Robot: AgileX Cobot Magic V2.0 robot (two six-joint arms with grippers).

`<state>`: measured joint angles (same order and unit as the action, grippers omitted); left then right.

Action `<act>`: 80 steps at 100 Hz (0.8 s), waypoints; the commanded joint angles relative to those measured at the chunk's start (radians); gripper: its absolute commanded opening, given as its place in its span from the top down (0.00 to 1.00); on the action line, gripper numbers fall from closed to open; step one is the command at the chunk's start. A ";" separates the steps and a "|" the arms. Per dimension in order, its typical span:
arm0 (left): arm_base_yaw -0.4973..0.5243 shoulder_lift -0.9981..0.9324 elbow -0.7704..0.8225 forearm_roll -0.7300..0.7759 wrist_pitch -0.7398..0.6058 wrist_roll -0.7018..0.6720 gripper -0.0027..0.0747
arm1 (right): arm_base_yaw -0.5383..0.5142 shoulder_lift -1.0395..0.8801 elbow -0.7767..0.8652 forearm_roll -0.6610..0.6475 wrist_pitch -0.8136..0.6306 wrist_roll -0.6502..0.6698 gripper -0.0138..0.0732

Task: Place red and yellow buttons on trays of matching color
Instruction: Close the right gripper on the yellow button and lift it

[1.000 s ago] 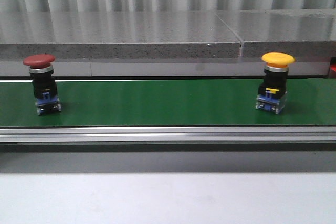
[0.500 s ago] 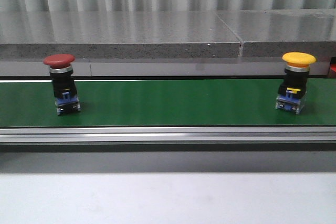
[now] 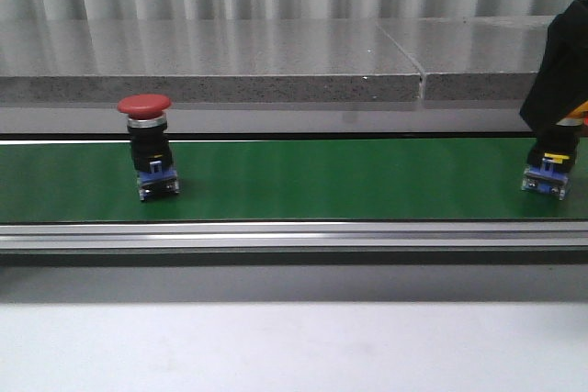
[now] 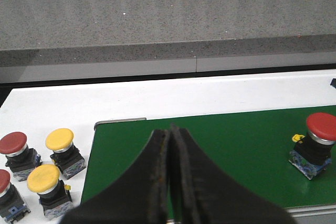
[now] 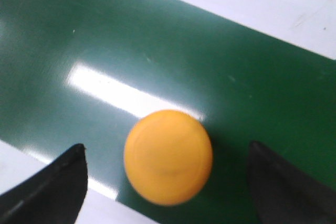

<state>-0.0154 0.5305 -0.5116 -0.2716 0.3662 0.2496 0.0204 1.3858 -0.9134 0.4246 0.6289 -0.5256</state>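
A red-capped button (image 3: 147, 148) stands upright on the green belt (image 3: 340, 181), left of centre; it also shows in the left wrist view (image 4: 317, 143). A yellow-capped button (image 5: 168, 156) stands on the belt at the far right, and only its base (image 3: 548, 172) shows in the front view. My right gripper (image 5: 167, 149) is open, its fingers on either side of the yellow cap and apart from it; it covers the cap in the front view (image 3: 559, 121). My left gripper (image 4: 169, 132) is shut and empty over the belt's left end. No trays are in view.
Several spare buttons stand on the white table beside the belt's left end: red, red (image 4: 16, 148), yellow (image 4: 61, 148), yellow (image 4: 45, 185). A grey stone ledge (image 3: 276, 61) runs behind the belt. An aluminium rail (image 3: 294, 236) edges its front.
Both buttons have travelled to the right along the belt. My right gripper has come in from the upper right over the yellow button, hiding its cap in the front view.
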 commanded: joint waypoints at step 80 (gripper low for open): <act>-0.009 0.001 -0.027 -0.016 -0.072 0.003 0.99 | -0.448 -0.101 -0.248 -0.037 0.174 0.108 0.72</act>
<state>-0.0154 0.5305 -0.5116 -0.2716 0.3662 0.2496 -0.3254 1.3202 -1.1268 0.3904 0.8332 -0.4520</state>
